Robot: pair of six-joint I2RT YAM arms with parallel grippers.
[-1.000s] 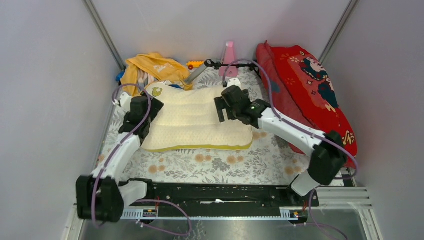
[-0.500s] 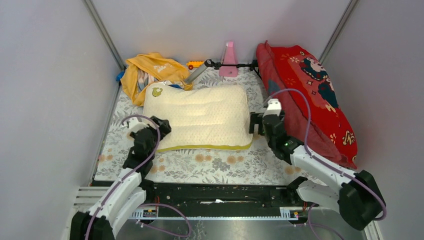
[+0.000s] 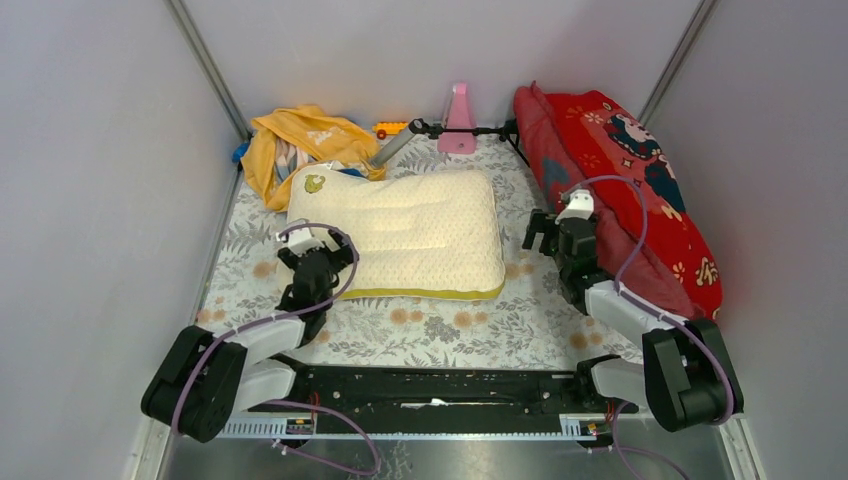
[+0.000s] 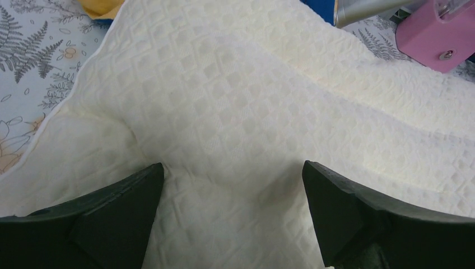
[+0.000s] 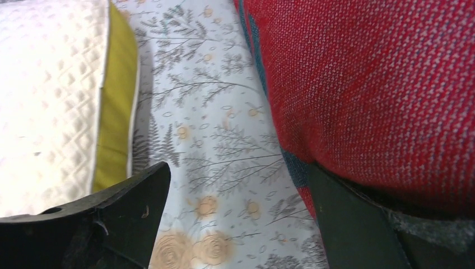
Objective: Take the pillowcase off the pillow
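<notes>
cream quilted rectangular pillow uncovered, crumpled orange-yellow fabric pillowcase behind it, left gripper and right gripper jaws apart

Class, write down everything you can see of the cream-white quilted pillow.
The cream-white rectangular quilted pillow lies flat and uncovered on the floral tablecloth. Its soft dotted fabric shows lengthwise ridges, a yellow-green band along the near edge and a green mark at the far-left corner. The open left end effector hovers over its near-left part.
</notes>
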